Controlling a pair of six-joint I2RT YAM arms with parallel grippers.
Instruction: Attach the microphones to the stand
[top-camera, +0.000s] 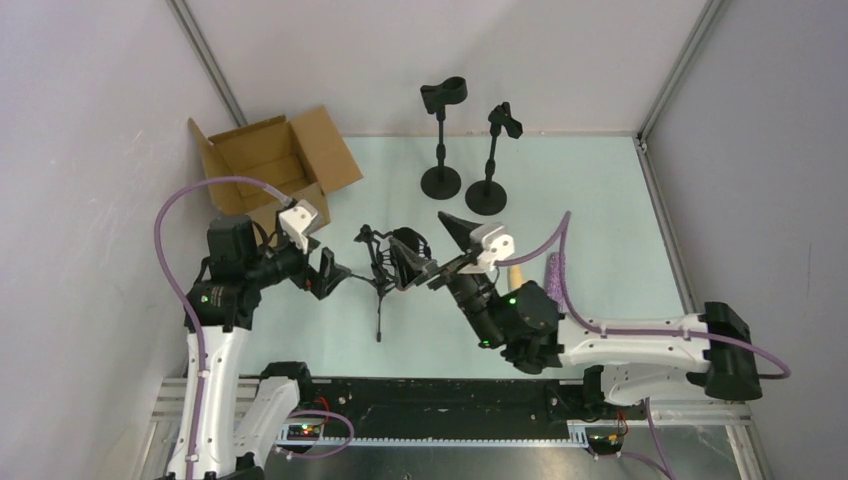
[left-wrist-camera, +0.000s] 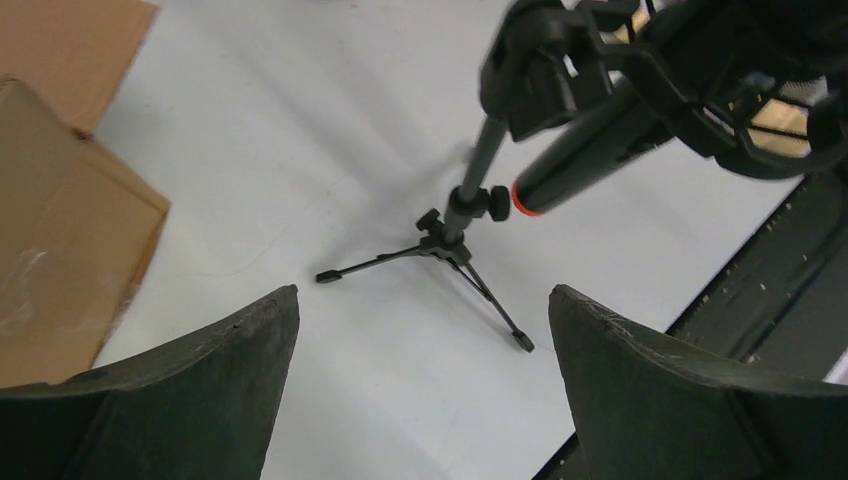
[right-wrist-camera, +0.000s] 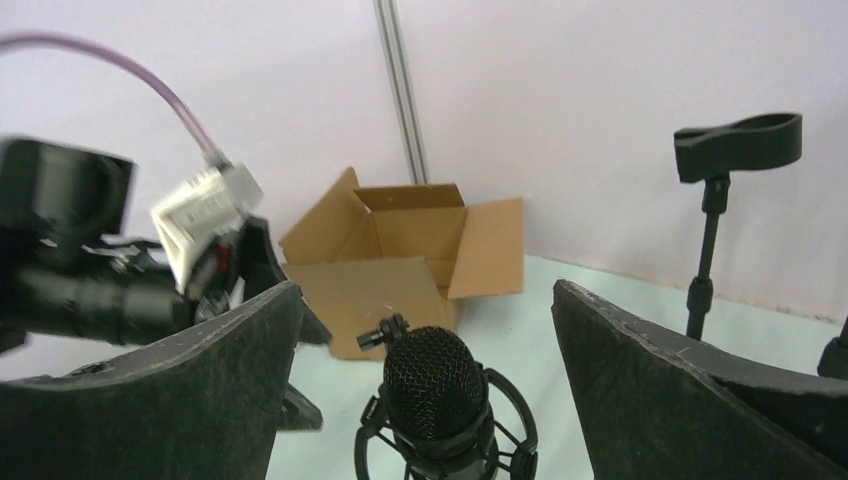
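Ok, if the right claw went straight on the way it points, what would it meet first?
Probably the black microphone mounted on the tripod stand, centred ahead of the open right claw; it looks near, though depth is unclear.

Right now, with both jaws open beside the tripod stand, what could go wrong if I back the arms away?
1. The right gripper has its jaws flanking the head of the black microphone; a sideways exit could hook the mount and tip the thin-legged tripod stand.
2. The microphone hangs tilted, orange end down; whether the mount grips it cannot be seen, so it may slide.
3. The cream microphone and purple microphone lie beside the right arm; a swing could knock them.
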